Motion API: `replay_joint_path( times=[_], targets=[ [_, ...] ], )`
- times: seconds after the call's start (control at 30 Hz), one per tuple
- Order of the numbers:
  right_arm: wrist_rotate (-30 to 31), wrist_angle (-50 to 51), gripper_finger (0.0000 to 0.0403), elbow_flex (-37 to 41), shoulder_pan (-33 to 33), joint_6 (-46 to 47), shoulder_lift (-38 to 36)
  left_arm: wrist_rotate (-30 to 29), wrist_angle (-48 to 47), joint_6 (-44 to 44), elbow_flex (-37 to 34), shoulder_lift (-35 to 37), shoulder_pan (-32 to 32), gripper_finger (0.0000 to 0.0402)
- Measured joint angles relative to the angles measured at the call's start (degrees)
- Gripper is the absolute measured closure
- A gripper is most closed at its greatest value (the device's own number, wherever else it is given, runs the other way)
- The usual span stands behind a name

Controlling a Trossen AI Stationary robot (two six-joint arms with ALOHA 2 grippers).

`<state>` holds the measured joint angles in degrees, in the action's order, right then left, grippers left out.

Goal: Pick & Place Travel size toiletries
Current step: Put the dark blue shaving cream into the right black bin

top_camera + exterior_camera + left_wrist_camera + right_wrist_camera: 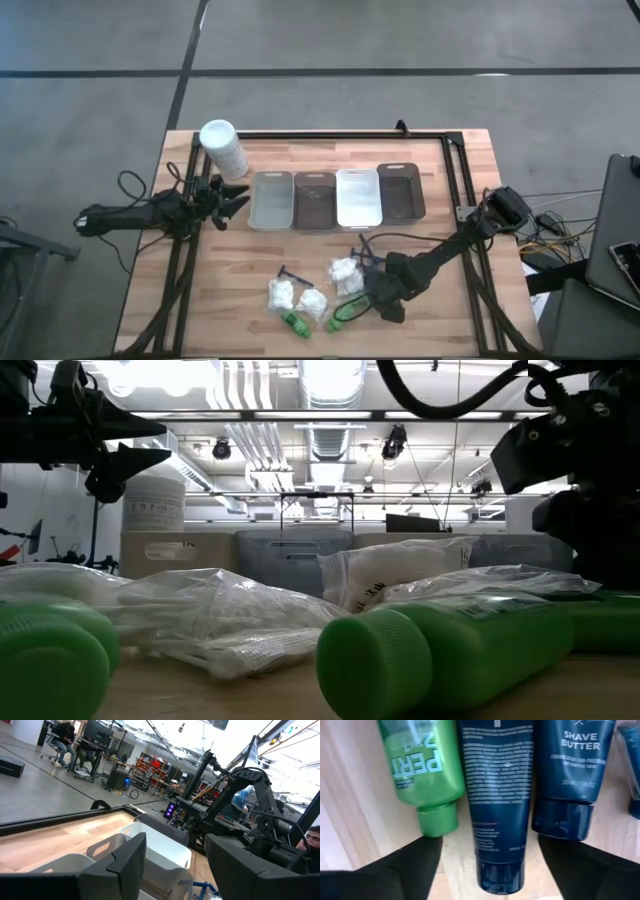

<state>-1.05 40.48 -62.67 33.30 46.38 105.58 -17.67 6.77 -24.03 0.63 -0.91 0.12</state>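
— Arms first: where do you have them, measured from the row of trays [337,198]?

— Your right arm reaches in from the table's right edge, stretched low and slanting toward the pile of toiletries on the near side of the trays. Its right gripper [383,297] is tipped down over the wood well in front of the trays, at the right end of the pile.

— Is that claw holding anything?

— No. In your right wrist view the two dark fingers [395,870] are spread wide with a dark blue tube [496,795] between them. It lies cap-toward-you in the gap line, a green bottle [420,770] beside it on one side and a second blue tube [572,775] marked shave butter on the other. None of them touches the fingers.

— And the rest of the toiletries?

— Nearer than the trays: white puffs [282,293] in clear wrap, two more green bottles [295,323] at the near edge of the pile, and a thin razor [293,273] between puffs and trays. All four trays look bare.

— Left arm?

— You have it lying level from the table's left edge, with the left gripper [232,200] just left of the trays' left end, near the tall white cylinder [223,148]. Its fingers [125,865] are parted and hold nothing.
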Motion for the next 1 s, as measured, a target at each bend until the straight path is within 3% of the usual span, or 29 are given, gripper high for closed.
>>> replay_joint_path(
  times=[0.47, 0.73, 1.0],
  targets=[
    [0.35, 1.62, 0.0279, 1.12, -0.47, -5.33, -1.27, -0.02, 0.04, 0.00, -0.01, 0.01, 0.00, 0.0193],
    [-0.59, 1.65, 0.0272, 0.86, -0.48, -4.32, -1.72, 0.00, 0.02, 0.00, 0.00, 0.01, 0.02, 0.0193],
    [-0.88, 9.58, 0.0282, -3.71, 2.24, 10.04, -7.85, -0.03, -0.07, 0.00, 0.00, 0.01, 0.00, 0.0193]
  ],
)
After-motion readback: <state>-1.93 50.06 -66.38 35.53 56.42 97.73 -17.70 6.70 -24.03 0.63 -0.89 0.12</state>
